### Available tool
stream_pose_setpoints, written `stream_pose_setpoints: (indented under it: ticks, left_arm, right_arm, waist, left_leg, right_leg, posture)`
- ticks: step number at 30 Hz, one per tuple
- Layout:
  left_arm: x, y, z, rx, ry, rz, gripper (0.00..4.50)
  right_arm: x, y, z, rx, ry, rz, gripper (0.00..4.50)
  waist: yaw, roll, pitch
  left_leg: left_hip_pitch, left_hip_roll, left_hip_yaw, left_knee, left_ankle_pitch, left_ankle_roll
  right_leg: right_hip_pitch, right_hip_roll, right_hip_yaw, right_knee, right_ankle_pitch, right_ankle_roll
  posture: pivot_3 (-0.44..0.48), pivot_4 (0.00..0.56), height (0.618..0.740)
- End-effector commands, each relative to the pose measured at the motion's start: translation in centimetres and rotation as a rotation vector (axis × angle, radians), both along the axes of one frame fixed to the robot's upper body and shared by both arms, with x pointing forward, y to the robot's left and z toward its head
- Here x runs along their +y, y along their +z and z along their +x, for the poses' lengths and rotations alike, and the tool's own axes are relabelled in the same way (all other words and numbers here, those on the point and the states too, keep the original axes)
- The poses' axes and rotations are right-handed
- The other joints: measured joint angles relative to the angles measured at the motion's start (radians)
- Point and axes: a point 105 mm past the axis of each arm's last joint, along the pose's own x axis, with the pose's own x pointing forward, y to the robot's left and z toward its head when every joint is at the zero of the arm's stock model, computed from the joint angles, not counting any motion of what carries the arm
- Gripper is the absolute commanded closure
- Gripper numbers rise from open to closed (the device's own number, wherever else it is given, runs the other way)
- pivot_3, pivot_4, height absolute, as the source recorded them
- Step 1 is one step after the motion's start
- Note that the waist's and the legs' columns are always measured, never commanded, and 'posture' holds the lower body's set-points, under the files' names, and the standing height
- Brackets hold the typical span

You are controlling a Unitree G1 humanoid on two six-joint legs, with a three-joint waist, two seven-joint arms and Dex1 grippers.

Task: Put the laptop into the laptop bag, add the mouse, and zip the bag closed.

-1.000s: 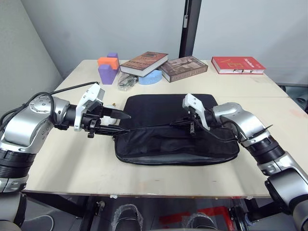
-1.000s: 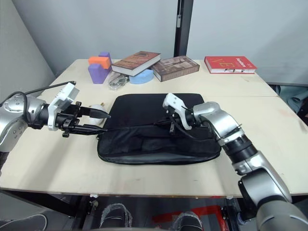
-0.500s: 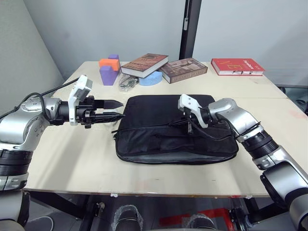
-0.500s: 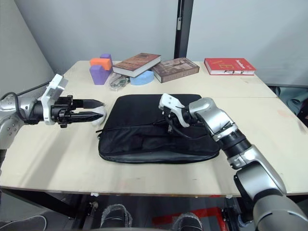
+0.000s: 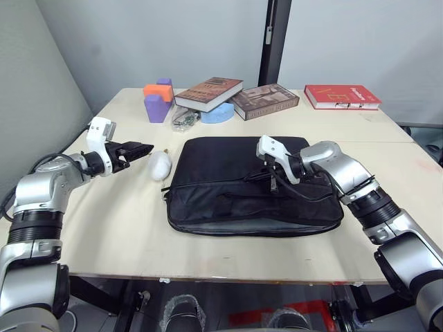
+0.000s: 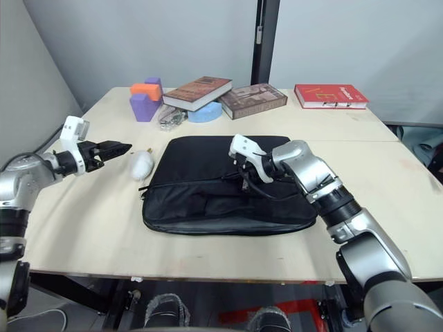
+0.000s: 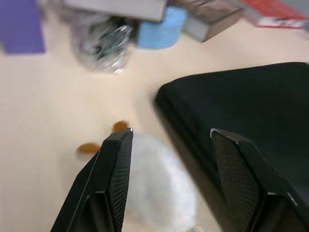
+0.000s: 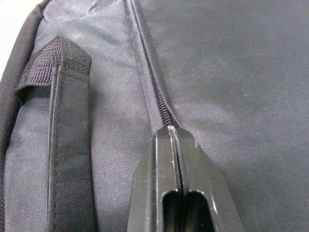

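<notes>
Pale wooden table point(image 5: 104, 235) against a grey wall, black post behind it. Black laptop bag point(image 5: 252, 187) flat at centre, handles and front pocket up, zip line running across its top face. Right gripper point(image 8: 170, 133) down on the bag's upper face, fingers pressed together at the zip; cannot tell whether a zip pull sits between them. Bag strap point(image 8: 67, 140) just beside those fingers in the right wrist view. Left gripper point(image 5: 142, 148) off the bag, over the table's left part, fingers apart, nothing held, tips aimed at a white egg-like lump point(image 5: 160, 164) with an orange bit point(image 7: 119, 126) at its far end. Lump lying on the table between left gripper and the bag's left edge, near both, apart from the gripper. Along the far edge: purple and orange blocks point(image 5: 156, 98), a crinkled clear wrapper point(image 5: 183, 119), a blue disc point(image 5: 217, 111), two books point(image 5: 235, 94) stacked askew, a red book point(image 5: 342, 95) well apart to the right.
</notes>
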Motion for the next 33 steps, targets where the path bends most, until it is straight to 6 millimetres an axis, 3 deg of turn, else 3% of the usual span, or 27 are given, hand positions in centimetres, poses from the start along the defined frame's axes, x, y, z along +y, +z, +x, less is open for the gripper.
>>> stream_pose_setpoints:
  ticks: [1, 12, 16, 19, 24, 33]
  left_arm:
    - [0.7, -0.4, 1.0, 0.039, 0.069, 0.001, 1.81]
    - [-1.8, -3.7, 1.7, 0.193, 0.033, -0.062, 1.81]
    - [-1.8, -5.3, 1.5, 0.237, 0.031, -0.032, 1.81]
    - [-2.4, -5.5, 1.2, 0.24, -0.004, -0.059, 2.59]
    - [-3.1, -4.9, 0.8, 0.237, -0.057, -0.089, 4.47]
    - [-2.3, -2.8, -3.3, 0.216, -0.232, 0.004, 4.49]
  right_arm:
    - [-0.6, -1.3, 0.0, 0.037, -0.035, -0.035, 4.46]
    - [-0.8, -1.2, -0.4, 0.037, -0.052, -0.026, 4.46]
    - [-0.7, -1.2, -0.4, 0.035, -0.052, -0.026, 4.46]
    - [-0.6, -1.1, -0.4, 0.034, -0.05, -0.023, 4.5]
    - [-0.6, -1.1, -0.4, 0.033, -0.051, -0.023, 4.5]
    - [-0.8, -2.0, -0.4, 0.036, -0.063, -0.042, 4.5]
  waist:
    - [0.0, 0.0, 0.0]
    - [0.002, 0.0, 0.0]
    - [0.002, 0.0, 0.0]
    - [0.002, 0.0, 0.0]
    - [0.002, 0.0, 0.0]
    - [-0.002, 0.0, 0.0]
  left_leg:
    - [0.0, 0.0, 0.0, 0.0, 0.0, 0.0]
    - [0.0, 0.0, -0.001, 0.0, 0.0, -0.001]
    - [0.0, 0.0, -0.001, 0.0, 0.0, -0.001]
    - [0.0, 0.0, -0.001, 0.0, 0.0, -0.001]
    - [0.0, 0.0, -0.001, 0.0, 0.0, -0.001]
    - [0.0, 0.0, -0.001, -0.003, -0.001, -0.001]
  right_leg:
    - [0.0, 0.0, 0.0, 0.0, 0.0, 0.0]
    - [0.001, 0.0, -0.001, -0.001, 0.0, 0.0]
    - [0.002, 0.0, -0.001, -0.001, 0.0, 0.0]
    - [0.002, 0.0, -0.001, -0.001, 0.0, 0.0]
    - [0.002, 0.0, -0.001, -0.002, 0.0, 0.0]
    - [0.001, 0.0, -0.001, -0.004, 0.0, 0.0]
  posture:
    - [0.0, 0.15, 0.707]
    - [0.0, 0.15, 0.707]
    - [0.0, 0.15, 0.707]
    - [0.0, 0.15, 0.707]
    - [0.0, 0.15, 0.707]
    - [0.0, 0.15, 0.707]
